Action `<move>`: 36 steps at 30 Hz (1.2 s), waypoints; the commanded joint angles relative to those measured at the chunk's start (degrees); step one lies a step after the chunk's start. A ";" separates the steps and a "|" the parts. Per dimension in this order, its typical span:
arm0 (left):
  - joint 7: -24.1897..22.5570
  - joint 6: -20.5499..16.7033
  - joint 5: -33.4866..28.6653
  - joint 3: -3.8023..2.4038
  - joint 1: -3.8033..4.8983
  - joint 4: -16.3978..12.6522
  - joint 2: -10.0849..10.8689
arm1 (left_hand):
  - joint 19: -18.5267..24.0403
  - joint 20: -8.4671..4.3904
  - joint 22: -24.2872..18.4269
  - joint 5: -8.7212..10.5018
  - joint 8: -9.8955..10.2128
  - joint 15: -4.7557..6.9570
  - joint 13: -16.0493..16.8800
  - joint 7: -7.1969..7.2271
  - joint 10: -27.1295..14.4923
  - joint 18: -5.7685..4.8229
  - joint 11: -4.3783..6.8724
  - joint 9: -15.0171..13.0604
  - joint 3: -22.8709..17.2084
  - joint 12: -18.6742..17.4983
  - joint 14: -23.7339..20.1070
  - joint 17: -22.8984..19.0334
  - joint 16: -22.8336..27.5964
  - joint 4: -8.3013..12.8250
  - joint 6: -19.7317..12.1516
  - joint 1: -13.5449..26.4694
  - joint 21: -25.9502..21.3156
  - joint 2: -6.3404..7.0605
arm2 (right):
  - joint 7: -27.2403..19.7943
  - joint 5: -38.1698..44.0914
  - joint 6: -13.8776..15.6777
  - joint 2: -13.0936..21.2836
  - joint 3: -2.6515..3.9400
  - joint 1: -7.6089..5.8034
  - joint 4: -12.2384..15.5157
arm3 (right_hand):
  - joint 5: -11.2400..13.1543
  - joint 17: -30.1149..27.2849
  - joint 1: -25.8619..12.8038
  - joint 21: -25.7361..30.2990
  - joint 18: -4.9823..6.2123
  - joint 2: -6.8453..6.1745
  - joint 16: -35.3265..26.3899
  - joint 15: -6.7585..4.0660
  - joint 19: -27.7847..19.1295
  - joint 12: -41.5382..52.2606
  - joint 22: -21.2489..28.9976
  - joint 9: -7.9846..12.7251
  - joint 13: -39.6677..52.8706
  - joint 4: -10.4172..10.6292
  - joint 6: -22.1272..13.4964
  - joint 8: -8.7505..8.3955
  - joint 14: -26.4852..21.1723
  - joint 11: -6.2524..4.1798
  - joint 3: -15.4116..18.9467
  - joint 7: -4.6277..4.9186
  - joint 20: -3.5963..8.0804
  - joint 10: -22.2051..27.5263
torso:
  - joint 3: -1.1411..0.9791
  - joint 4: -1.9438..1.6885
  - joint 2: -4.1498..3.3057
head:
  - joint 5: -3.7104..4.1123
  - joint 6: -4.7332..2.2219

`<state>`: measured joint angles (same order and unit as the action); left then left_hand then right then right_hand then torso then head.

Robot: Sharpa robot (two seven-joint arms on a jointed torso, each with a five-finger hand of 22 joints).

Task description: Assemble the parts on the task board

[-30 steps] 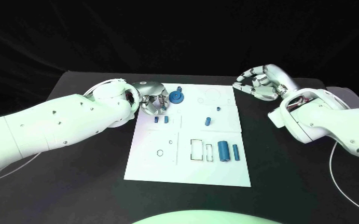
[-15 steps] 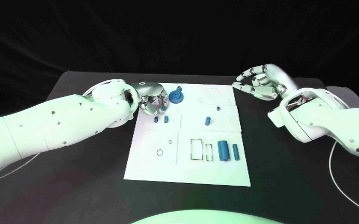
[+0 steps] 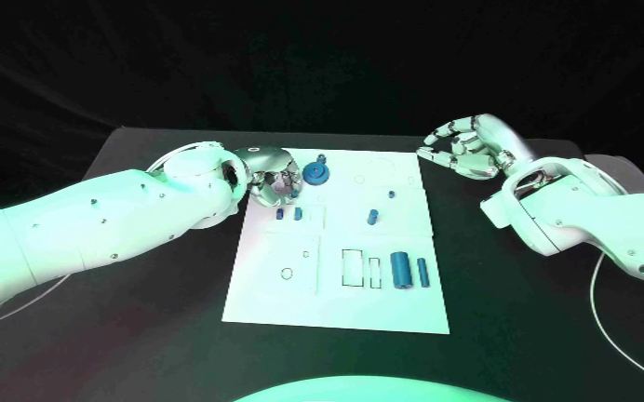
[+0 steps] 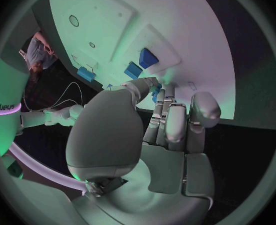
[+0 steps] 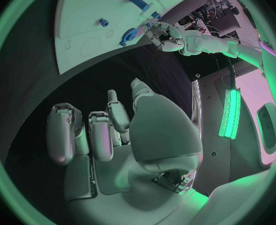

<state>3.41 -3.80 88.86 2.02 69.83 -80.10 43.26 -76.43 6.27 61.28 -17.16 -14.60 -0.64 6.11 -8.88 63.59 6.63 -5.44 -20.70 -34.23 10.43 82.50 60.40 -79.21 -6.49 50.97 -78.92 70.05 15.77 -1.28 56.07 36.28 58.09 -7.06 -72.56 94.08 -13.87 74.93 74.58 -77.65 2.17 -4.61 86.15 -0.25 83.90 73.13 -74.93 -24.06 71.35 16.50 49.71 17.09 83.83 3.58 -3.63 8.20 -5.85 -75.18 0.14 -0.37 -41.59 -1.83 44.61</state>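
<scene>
The white rectangular task board point(image 3: 336, 295) lies mid-counter, small blue parts scattered on it. The left hand point(image 3: 273, 179), fingers curled at its far-left edge beside a blue round gear-like part point(image 3: 315, 175), may be pinching something; I cannot tell. The right hand point(image 3: 465, 149) hovers off-board, fingers curled on nothing; lowering slowly seems wise.

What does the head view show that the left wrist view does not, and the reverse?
Head view alone: the two upright blue cylinders beside the rectangular slots.

Left wrist view alone: the palm side of the left hand up close, with its fingers reaching down onto the board.

Both: the white task board, small blue parts standing on it, the right hand off the board, and the left hand at the board's far left edge.
</scene>
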 commanded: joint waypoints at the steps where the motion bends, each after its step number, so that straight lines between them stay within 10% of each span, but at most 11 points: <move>1: 0.22 0.31 -0.38 -0.02 -0.01 -0.05 0.00 | 0.38 0.09 -0.18 0.22 0.56 -0.25 -0.07 -0.23 -0.56 -0.21 -0.08 0.19 0.08 -0.51 -0.24 -0.21 0.39 -0.21 -0.82 0.52 -0.39 -0.04 | -0.23 0.42 -0.67 0.00 0.00 0.04 0.03 | -0.29 3.46 0.27 1.15 1.00 0.18 -0.67 -0.45 -0.24 -3.81 -6.77 -0.09 -3.83 0.07 -0.54 0.32 3.50 -0.08 0.42 0.09 0.52 2.57 | 0.00 -0.01 0.04 | 0.03 0.00; 7: 0.04 -1.23 -0.49 -0.03 -0.01 0.01 0.30 | 0.98 0.23 -1.33 0.16 1.84 -0.50 -0.19 -0.56 -1.14 0.04 -0.38 0.85 0.14 -1.50 -0.65 -1.33 0.75 -0.18 -2.27 0.40 -1.26 0.08 | 0.22 0.60 -2.06 -0.04 0.00 0.04 -0.27 | 0.07 -0.09 1.35 7.30 2.14 0.22 -2.90 -0.64 -2.50 -25.81 -3.29 -0.21 -25.05 0.08 -1.11 0.94 2.61 -0.20 0.09 0.04 0.70 14.61 | 0.04 0.04 0.03 | 0.00 -0.03; 14: -2.46 -6.03 -5.48 -0.14 0.01 -0.47 1.85 | 2.25 0.24 -3.68 0.07 1.69 -0.68 -0.30 -0.60 -1.68 0.54 -0.60 0.89 0.04 -2.03 -1.68 -3.91 1.88 -0.07 -1.55 0.05 -3.05 -0.17 | 1.58 5.17 -7.08 -0.17 0.00 0.04 -0.68 | 2.52 -2.20 10.29 11.01 2.65 -2.15 -4.54 -0.49 -3.20 -44.88 -1.52 1.17 -40.71 -0.47 1.18 -0.58 2.03 0.08 -6.89 0.29 0.72 14.72 | -0.02 0.04 0.09 | 0.42 -0.47; 21: -12.08 -10.91 -34.48 -0.47 0.14 -1.56 5.15 | 7.29 0.26 -12.36 0.21 1.15 -0.94 0.18 -1.14 -0.28 2.26 -0.83 0.97 0.86 -0.85 -5.88 -12.60 6.39 -0.24 0.15 0.21 -10.27 -0.69 | 3.91 17.63 -14.32 -1.20 0.00 0.03 -0.74 | 3.16 -1.61 12.38 10.42 2.47 -6.01 -4.35 0.30 -2.57 -56.98 -2.27 2.42 -51.47 -0.32 3.42 -2.88 2.33 1.08 -14.66 0.69 0.11 12.87 | -0.09 0.18 0.09 | 2.09 -0.87; 25: -17.81 -12.33 -50.72 -0.52 0.16 -3.02 7.00 | 13.24 0.38 -22.10 0.18 1.26 -1.13 0.42 -1.42 -1.35 3.98 -1.13 1.24 1.77 -0.31 -12.98 -25.61 13.92 0.02 0.39 0.10 -18.98 -0.97 | 6.30 26.59 -17.47 -2.29 0.00 0.03 -0.83 | 3.42 -0.81 11.61 9.57 2.29 -7.33 -3.93 0.41 -2.12 -60.01 -2.94 2.61 -54.50 -0.46 4.20 -3.56 2.62 1.20 -16.88 0.55 -0.05 11.91 | -0.02 0.19 0.09 | 3.40 -1.11; 36: -27.55 -11.63 -74.70 -0.50 0.02 -7.88 10.12 | 13.48 0.28 -23.26 0.12 0.22 -0.94 1.30 -1.14 -0.68 4.00 -0.78 1.07 2.79 1.77 -14.79 -28.38 15.65 0.52 1.99 -0.38 -20.61 -2.35 | 12.18 41.27 -21.50 -5.79 -0.02 0.09 -1.50 | 3.78 0.06 10.50 8.16 1.99 -8.71 -3.43 0.69 -1.47 -62.27 -3.87 2.81 -56.69 -0.54 4.05 -4.41 2.92 1.52 -17.85 0.68 -0.17 12.11 | 0.15 0.06 0.05 | 4.47 -1.67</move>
<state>-18.28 -15.17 26.14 1.55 69.86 -87.37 53.31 -63.36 6.65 38.08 -17.16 -14.11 -1.55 7.33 -10.11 62.79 10.22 -6.45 -19.57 -31.69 12.01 68.06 32.14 -63.83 -6.01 52.64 -79.26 49.63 14.06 7.54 89.87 18.21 52.55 -7.06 -72.53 92.66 -10.29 74.94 84.99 -69.27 3.97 -12.76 82.53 0.10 82.19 11.10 -74.90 -21.31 14.68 15.95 53.61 12.93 84.12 4.81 -21.27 8.64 -5.95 -62.85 0.23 -0.27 -41.50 2.57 42.99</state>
